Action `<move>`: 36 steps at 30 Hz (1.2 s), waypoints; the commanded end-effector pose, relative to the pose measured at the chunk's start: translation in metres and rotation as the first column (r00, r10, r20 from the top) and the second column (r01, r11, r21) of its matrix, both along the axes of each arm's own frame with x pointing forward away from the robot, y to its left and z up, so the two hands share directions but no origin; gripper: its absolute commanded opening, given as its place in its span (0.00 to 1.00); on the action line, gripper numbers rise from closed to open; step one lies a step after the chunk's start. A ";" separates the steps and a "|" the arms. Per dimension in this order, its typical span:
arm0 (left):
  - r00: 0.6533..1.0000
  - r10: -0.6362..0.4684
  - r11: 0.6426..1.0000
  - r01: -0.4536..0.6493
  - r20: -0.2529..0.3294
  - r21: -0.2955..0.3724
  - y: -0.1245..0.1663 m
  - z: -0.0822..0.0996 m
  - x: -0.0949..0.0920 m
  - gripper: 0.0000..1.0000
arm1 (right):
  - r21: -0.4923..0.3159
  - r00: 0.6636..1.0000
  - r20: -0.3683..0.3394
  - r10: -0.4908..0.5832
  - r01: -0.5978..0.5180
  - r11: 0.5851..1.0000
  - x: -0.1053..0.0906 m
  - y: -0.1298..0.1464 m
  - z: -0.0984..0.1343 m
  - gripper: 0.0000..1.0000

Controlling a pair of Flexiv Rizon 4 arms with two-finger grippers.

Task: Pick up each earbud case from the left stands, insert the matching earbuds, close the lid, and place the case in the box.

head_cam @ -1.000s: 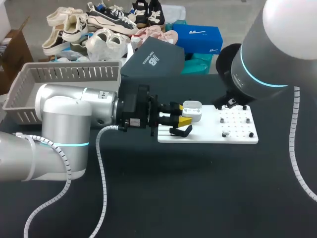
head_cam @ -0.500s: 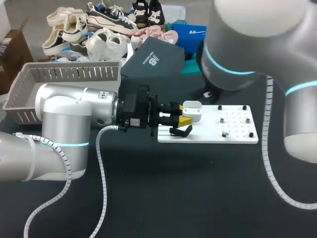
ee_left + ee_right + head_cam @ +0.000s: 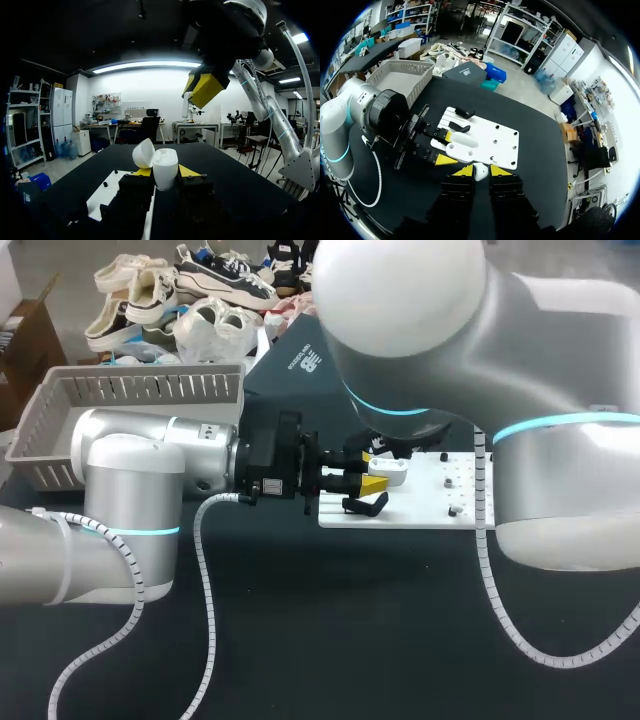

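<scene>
Gripper status: left gripper (image 3: 165,171) clamped on the open white earbud case (image 3: 165,165), lid (image 3: 144,152) flipped up, held over the left end of the white stand board (image 3: 420,512) on the tabletop (image 3: 350,640). Above the case, right gripper (image 3: 481,171) pinches a small white earbud (image 3: 480,174). Grey slatted box (image 3: 140,388) sits well apart, behind the left arm (image 3: 130,480).
</scene>
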State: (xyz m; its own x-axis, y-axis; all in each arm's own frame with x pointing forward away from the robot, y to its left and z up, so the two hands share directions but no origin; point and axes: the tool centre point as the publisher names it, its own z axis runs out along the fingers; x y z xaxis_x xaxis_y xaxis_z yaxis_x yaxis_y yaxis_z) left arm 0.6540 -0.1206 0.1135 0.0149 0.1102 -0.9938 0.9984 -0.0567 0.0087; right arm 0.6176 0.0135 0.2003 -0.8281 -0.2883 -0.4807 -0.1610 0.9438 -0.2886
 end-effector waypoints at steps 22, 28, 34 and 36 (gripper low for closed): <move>1.000 0.003 1.000 -0.003 0.001 -0.001 0.000 0.000 -0.001 0.00 | -0.006 0.901 0.016 -0.434 0.435 0.901 0.000 -0.006 0.005 0.00; 1.000 0.003 1.000 -0.003 0.001 -0.001 0.000 0.000 -0.001 0.00 | 0.025 0.892 0.006 -0.451 0.451 0.892 -0.002 -0.010 0.006 0.00; 1.000 0.003 1.000 -0.003 0.001 -0.001 0.000 0.000 -0.001 0.00 | 0.025 0.893 0.005 -0.450 0.450 0.893 -0.003 -0.012 0.006 0.00; 1.000 0.003 1.000 -0.003 0.001 -0.001 0.000 0.000 -0.001 0.00 | 0.025 0.893 0.005 -0.450 0.450 0.893 -0.003 -0.012 0.006 0.00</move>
